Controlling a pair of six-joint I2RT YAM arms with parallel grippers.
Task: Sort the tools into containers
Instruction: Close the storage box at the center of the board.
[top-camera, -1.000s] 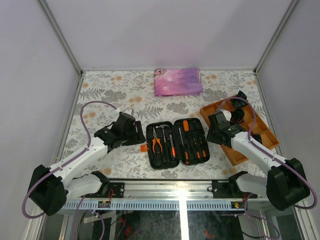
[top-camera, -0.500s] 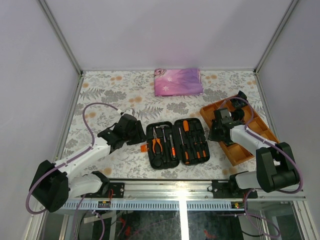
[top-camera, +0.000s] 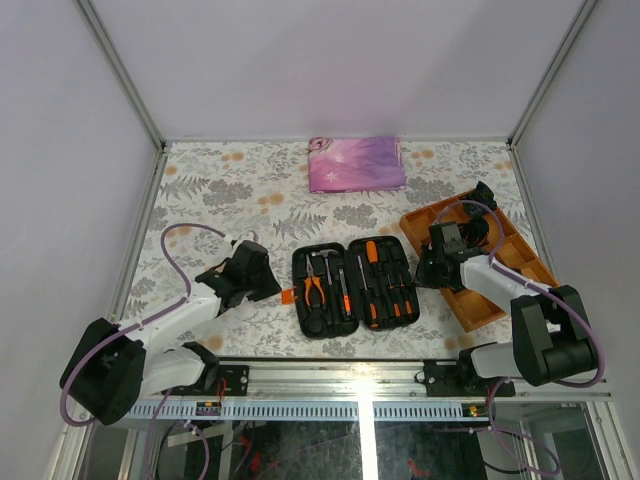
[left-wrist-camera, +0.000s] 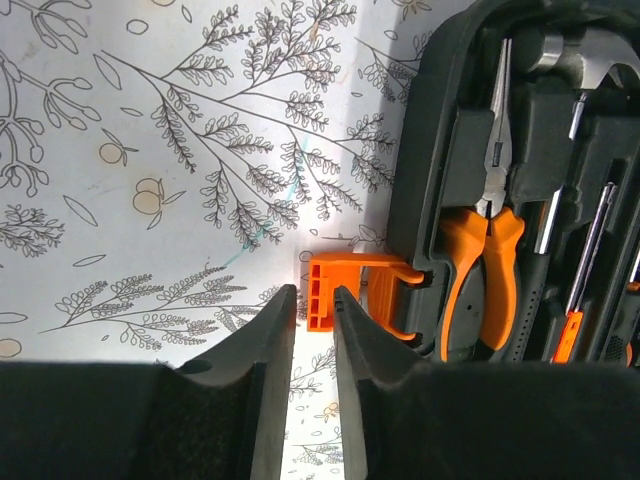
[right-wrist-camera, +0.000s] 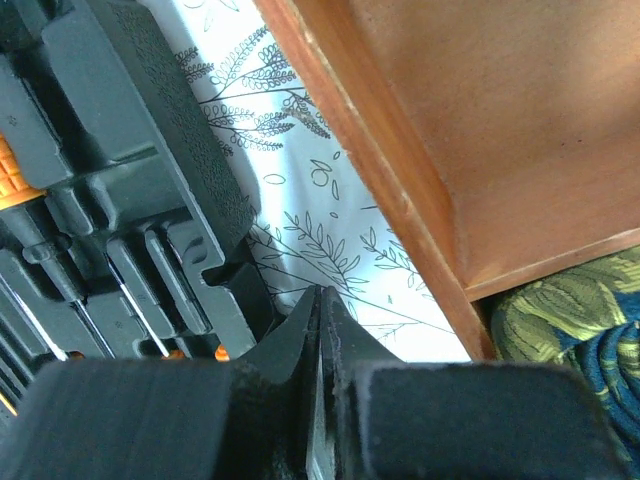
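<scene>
The black tool case (top-camera: 300, 262) lies open at the table's middle, with tools in its moulded slots. Orange-handled pliers (top-camera: 315, 287) (left-wrist-camera: 480, 270) and a hammer (left-wrist-camera: 590, 50) sit in its left half, screwdrivers (top-camera: 385, 285) in its right. My left gripper (top-camera: 272, 285) (left-wrist-camera: 315, 298) is just left of the case, jaws a narrow gap apart. The end of the case's orange latch (left-wrist-camera: 322, 290) shows between the tips; I cannot tell whether it touches them. My right gripper (top-camera: 424, 272) (right-wrist-camera: 322, 292) is shut on nothing, low over the table between the case (right-wrist-camera: 150, 120) and a wooden tray.
The wooden divided tray (top-camera: 505, 245) (right-wrist-camera: 480, 110) lies at the right, with dark bundles (top-camera: 480, 225) at its far end and a green-blue patterned thing (right-wrist-camera: 570, 320) inside it. A folded pink-purple cloth (top-camera: 355, 163) lies at the back centre. Frame posts stand at the table's corners.
My left arm has lowered and its jaws have narrowed. The right gripper has closed fully and swung toward the gap between case and tray.
</scene>
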